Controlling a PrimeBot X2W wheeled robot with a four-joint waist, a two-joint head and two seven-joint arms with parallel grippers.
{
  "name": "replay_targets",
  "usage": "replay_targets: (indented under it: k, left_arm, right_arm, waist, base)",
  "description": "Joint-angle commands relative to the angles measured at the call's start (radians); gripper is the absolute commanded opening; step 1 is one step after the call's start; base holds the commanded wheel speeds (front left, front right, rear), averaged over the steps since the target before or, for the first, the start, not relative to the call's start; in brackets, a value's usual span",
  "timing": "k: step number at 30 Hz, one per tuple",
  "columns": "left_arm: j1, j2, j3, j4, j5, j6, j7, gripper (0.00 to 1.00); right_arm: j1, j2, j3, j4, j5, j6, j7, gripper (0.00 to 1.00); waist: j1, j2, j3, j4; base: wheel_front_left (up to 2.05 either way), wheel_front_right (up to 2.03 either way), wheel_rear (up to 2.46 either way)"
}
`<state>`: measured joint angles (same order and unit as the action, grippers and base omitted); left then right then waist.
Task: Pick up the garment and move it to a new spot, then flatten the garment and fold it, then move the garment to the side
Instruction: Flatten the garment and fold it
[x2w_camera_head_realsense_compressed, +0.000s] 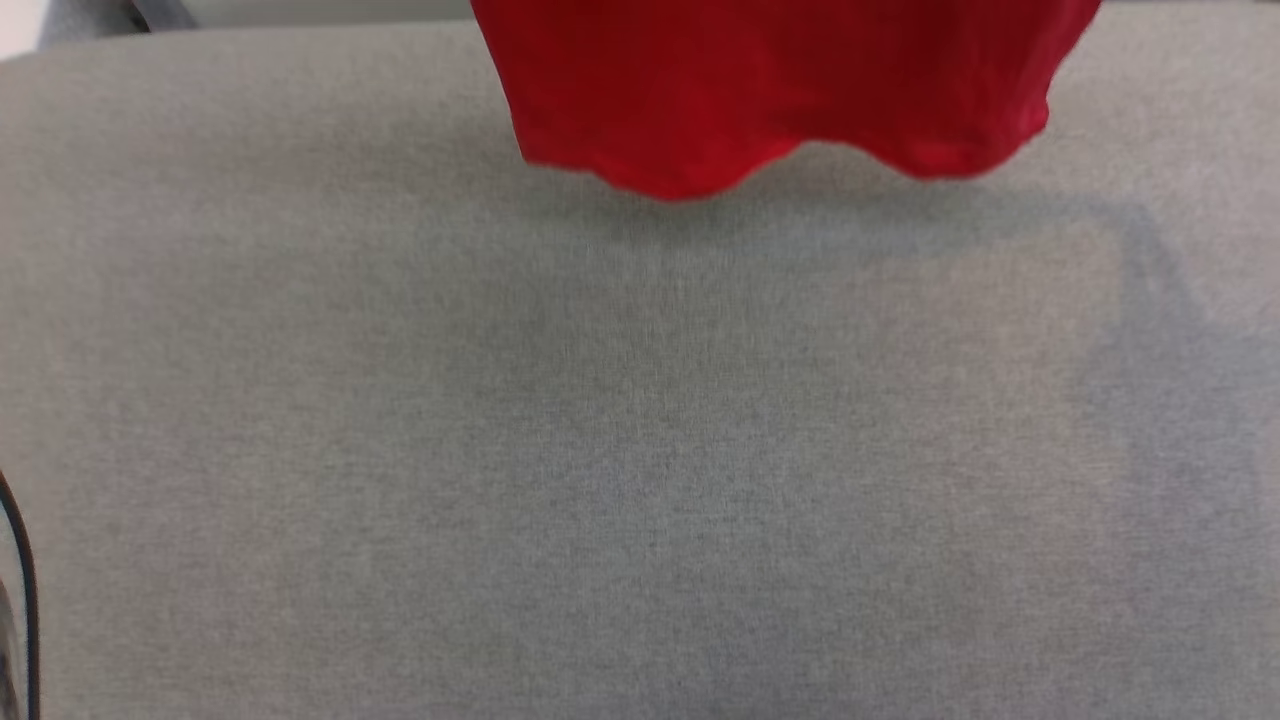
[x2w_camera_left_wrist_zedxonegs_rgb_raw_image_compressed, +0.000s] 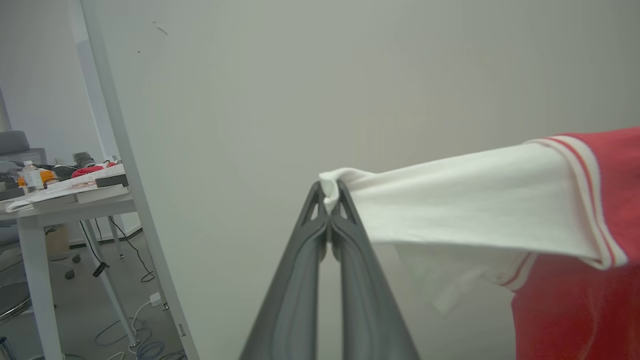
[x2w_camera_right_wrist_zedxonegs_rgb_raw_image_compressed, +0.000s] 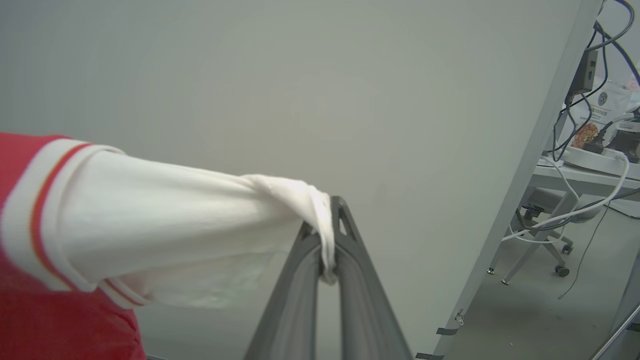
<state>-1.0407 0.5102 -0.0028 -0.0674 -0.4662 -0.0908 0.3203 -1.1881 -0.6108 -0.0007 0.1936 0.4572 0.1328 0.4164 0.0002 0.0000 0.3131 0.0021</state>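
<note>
The garment (x2w_camera_head_realsense_compressed: 780, 90), red, hangs in the air over the far part of the grey table (x2w_camera_head_realsense_compressed: 600, 450), its wavy bottom hem just above the cloth. In the left wrist view my left gripper (x2w_camera_left_wrist_zedxonegs_rgb_raw_image_compressed: 329, 192) is shut on the tip of a white sleeve of the garment (x2w_camera_left_wrist_zedxonegs_rgb_raw_image_compressed: 465, 200), which stretches right to the striped trim and red body. In the right wrist view my right gripper (x2w_camera_right_wrist_zedxonegs_rgb_raw_image_compressed: 327, 225) is shut on the other white sleeve of the garment (x2w_camera_right_wrist_zedxonegs_rgb_raw_image_compressed: 175, 210), pulled taut to the left.
A pale partition wall (x2w_camera_left_wrist_zedxonegs_rgb_raw_image_compressed: 350, 75) stands behind the table. Beside it, a cluttered desk (x2w_camera_left_wrist_zedxonegs_rgb_raw_image_compressed: 60, 195) with cables on the floor is seen at the left; another desk (x2w_camera_right_wrist_zedxonegs_rgb_raw_image_compressed: 590, 165) with cables and a wheeled chair at the right.
</note>
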Motion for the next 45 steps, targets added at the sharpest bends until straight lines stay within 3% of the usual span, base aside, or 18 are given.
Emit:
replay_targets:
  k: [1, 13, 20, 28, 37, 45]
  left_arm:
    - [-0.072, 0.016, -0.006, 0.044, 0.016, -0.004, -0.021, 0.0]
    - [-0.554, 0.014, -0.086, 0.493, 0.125, -0.02, -0.284, 0.0]
    - [-0.63, -0.026, -0.112, 0.693, 0.14, -0.022, -0.438, 0.0]
    - [-0.495, -0.073, -0.175, 0.802, 0.095, -0.036, -0.516, 0.0]
    - [-0.149, -0.111, -0.252, 0.815, -0.017, -0.04, -0.527, 0.0]
    - [0.155, -0.107, -0.297, 0.798, -0.104, -0.04, -0.512, 0.0]
  right_arm:
    - [-0.061, 0.01, 0.005, 0.041, -0.027, -0.002, -0.025, 0.0]
    - [-0.49, 0.143, 0.011, 0.405, -0.207, -0.002, -0.287, 0.0]
    - [-0.547, 0.193, 0.023, 0.551, -0.247, -0.002, -0.405, 0.0]
    - [-0.426, 0.185, 0.101, 0.651, -0.184, -0.002, -0.44, 0.0]
    - [-0.123, 0.128, 0.221, 0.679, -0.047, -0.002, -0.395, 0.0]
    - [0.148, 0.078, 0.235, 0.67, 0.074, -0.002, -0.353, 0.0]
  waist:
    - [-0.0002, 0.0, 0.189, -0.017]
    - [-0.0002, 0.0, 0.364, -0.014]
    - [-0.0002, 0.0, 0.39, 0.004]
    - [-0.0002, 0.0, 0.355, 0.031]
    - [-0.0002, 0.0, 0.222, 0.046]
    - [-0.0002, 0.0, 0.062, 0.055]
  base:
    - [0.0, 0.0, 0.0]
    - [0.0, 0.0, 0.0]
    - [0.0, 0.0, 0.0]
    - [0.0, 0.0, 0.0]
    - [0.0, 0.0, 0.0]
    - [0.0, 0.0, 0.0]
